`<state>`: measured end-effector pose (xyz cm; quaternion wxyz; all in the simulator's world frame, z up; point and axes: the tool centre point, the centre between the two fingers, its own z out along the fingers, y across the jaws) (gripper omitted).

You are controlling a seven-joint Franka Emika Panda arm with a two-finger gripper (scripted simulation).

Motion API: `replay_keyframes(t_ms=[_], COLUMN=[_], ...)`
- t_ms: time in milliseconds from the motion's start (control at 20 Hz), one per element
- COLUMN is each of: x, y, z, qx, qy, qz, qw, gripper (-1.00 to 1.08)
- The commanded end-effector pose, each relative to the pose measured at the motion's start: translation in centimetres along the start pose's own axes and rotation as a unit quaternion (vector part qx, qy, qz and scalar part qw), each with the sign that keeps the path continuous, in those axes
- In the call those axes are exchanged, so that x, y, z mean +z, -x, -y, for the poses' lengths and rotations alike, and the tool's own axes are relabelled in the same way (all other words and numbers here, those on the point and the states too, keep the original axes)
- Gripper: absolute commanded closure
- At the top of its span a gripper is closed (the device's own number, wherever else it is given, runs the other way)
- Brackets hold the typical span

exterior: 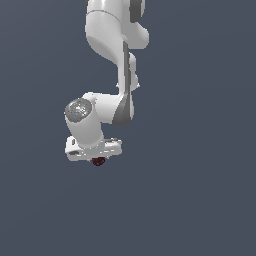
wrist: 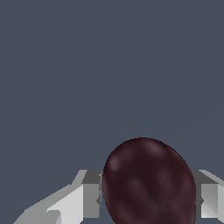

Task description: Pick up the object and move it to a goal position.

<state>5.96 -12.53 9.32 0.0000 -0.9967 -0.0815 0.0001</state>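
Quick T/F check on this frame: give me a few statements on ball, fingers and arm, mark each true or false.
1. The dark maroon ball sits between the gripper fingers. True.
2. The ball is bright green. False: it is dark maroon-red.
3. In the exterior view the ball shows just under the white gripper body. True.
4. The fingers are spread wide with nothing between them. False: they flank the ball on both sides.
5. The ball is larger than the gripper. False: in the exterior view it is far smaller.
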Motion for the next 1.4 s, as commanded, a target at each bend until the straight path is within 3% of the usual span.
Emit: replay_keyframes(t_ms=[0,650,1350], x=[-0.8,-3.6,-4.3], y=[-0.9,-4.6,-5.7], z=[-1.2,-6.0,-7.4], qx=[0.0,0.0,0.0], qy=[0.0,0.0,0.0], qz=[0.0,0.0,0.0], qw=[1.0,1.0,1.0], gripper=[1.08,1.08,1.08])
